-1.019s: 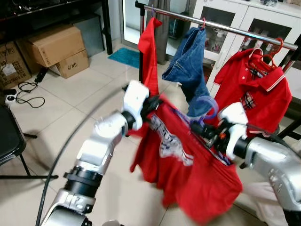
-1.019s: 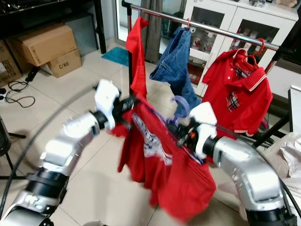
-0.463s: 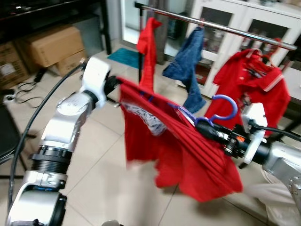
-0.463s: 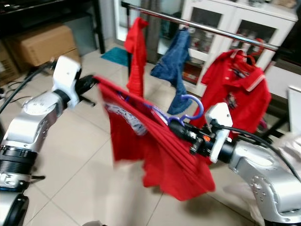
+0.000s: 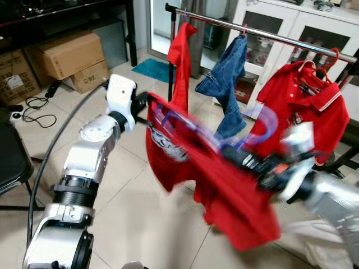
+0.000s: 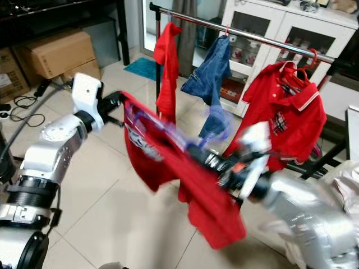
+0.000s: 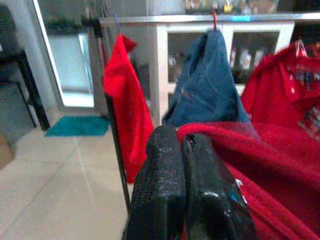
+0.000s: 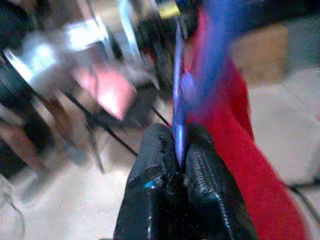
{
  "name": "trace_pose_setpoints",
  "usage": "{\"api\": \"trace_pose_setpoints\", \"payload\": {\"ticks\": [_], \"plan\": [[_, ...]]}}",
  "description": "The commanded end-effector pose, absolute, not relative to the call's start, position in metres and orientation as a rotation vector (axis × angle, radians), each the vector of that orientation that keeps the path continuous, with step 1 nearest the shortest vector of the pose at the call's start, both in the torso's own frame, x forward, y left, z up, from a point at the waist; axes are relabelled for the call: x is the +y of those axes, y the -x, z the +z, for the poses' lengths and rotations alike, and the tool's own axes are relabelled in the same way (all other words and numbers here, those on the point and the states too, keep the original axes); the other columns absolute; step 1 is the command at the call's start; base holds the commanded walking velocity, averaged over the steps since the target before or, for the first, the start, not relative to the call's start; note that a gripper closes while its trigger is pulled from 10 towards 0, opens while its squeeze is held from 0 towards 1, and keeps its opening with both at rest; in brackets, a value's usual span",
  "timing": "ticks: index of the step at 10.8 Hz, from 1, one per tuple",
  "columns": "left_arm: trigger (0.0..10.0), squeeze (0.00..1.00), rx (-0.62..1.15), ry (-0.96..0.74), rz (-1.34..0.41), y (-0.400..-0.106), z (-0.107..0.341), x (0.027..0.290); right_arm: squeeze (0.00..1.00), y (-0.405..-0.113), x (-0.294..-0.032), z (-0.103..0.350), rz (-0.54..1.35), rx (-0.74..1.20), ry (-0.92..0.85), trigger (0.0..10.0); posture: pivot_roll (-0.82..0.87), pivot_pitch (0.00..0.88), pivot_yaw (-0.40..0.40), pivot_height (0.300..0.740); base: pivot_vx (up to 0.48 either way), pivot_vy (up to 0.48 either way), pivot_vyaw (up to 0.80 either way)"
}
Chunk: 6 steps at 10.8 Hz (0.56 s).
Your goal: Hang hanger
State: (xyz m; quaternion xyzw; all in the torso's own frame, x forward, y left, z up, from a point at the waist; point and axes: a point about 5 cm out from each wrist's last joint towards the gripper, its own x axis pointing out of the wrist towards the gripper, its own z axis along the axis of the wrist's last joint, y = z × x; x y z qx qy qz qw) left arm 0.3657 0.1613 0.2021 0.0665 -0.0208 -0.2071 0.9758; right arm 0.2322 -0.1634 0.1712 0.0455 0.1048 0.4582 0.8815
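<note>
two silver robot arms held a red printed t-shirt (image 5: 224, 190) stretched in the air above the pale tiled floor (image 5: 140, 224). the shirt sat on a translucent purple plastic hanger (image 5: 263, 120). the right gripper (image 8: 177, 155) had its black fingers pressed together on the thin purple neck of that hanger; the arm was blurred. the left gripper (image 7: 182, 145), up at the shirt's far shoulder, had its fingers closed tight with red cloth pinched between them. just behind the shirt stood a chrome clothes rail (image 5: 269, 33), the hanger's hook below it and not touching it. on the rail hung a red garment (image 5: 180, 61), blue denim jeans (image 5: 227, 78) and a red polo shirt (image 5: 305, 106). farther back stood a white cabinet (image 5: 291, 22), with brown cardboard boxes (image 5: 67, 56) off to the left.
</note>
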Motion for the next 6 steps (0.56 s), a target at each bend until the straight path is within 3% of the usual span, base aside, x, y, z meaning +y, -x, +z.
{"api": "trace_pose_setpoints", "payload": {"ticks": [1, 2, 3, 4, 6], "plan": [[0.0, 0.0, -0.138, -0.146, -0.394, -0.37, 0.231, 0.169, 0.0, -0.238, -0.172, 0.159, 0.868, 0.287, 0.022, 10.0, 0.04, 0.0, -0.055, 0.74, 0.0, 0.0, 0.0], [0.0, 0.0, -0.155, -0.178, -0.447, -0.37, 0.247, 0.17, 0.0, -0.245, -0.18, 0.148, 0.79, 0.336, 0.282, 10.0, 0.05, 0.0, -0.05, 0.74, 0.0, 0.0, 0.0], [0.0, 0.0, -0.152, -0.189, -0.476, -0.371, 0.257, 0.172, 0.0, -0.248, -0.179, 0.148, 0.803, 0.306, 0.405, 10.0, 0.05, 0.0, -0.052, 0.74, 0.0, 0.0, 0.0], [0.0, 0.0, -0.116, -0.231, -0.436, -0.377, 0.253, 0.183, 0.0, -0.247, -0.169, 0.167, 0.849, 0.165, 0.196, 10.0, 0.05, 0.0, -0.054, 0.74, 0.0, 0.0, 0.0], [0.0, 0.0, -0.066, -0.217, -0.338, -0.384, 0.241, 0.205, 0.0, -0.241, -0.173, 0.18, 0.902, 0.061, -0.017, 10.0, 0.05, 0.0, -0.051, 0.74, 0.0, 0.0, 0.0]]}}
